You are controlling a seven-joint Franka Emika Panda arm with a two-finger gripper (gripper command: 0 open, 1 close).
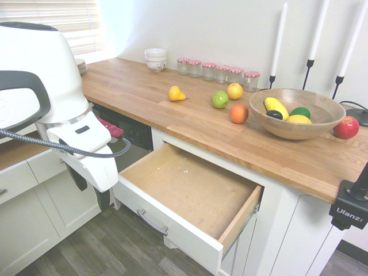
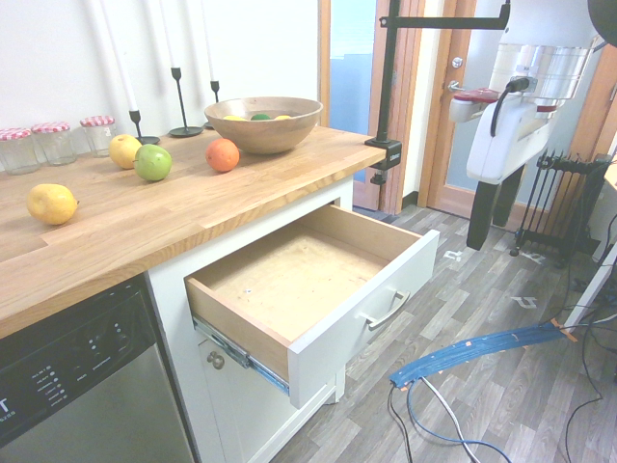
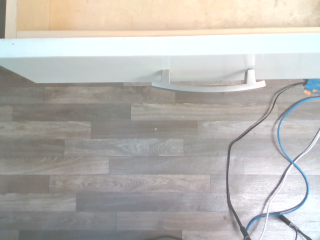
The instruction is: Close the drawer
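Observation:
The drawer (image 1: pixel 190 187) stands pulled far out from under the wooden countertop, its plywood box empty. Its white front panel (image 1: pixel 172 230) carries a slim silver bar handle (image 1: pixel 152 222). The second exterior view shows the same drawer (image 2: pixel 289 280) and handle (image 2: pixel 386 312) from the other side. My gripper (image 1: pixel 91 190) hangs over the floor in front of the drawer and apart from it. It points down, open, with nothing between its fingers (image 1: pixel 103 199). In the second exterior view the gripper (image 2: pixel 480 231) is to the right of the drawer front. The wrist view looks down on the handle (image 3: pixel 207 86).
A dishwasher (image 2: pixel 77 386) sits beside the drawer's cabinet. On the countertop (image 1: pixel 172 121) are loose fruit, a wooden bowl (image 1: pixel 296 115) and glass jars (image 1: pixel 218 70). Cables (image 2: pixel 482 352) lie on the floor, and a radiator (image 2: pixel 554 207) stands behind the arm.

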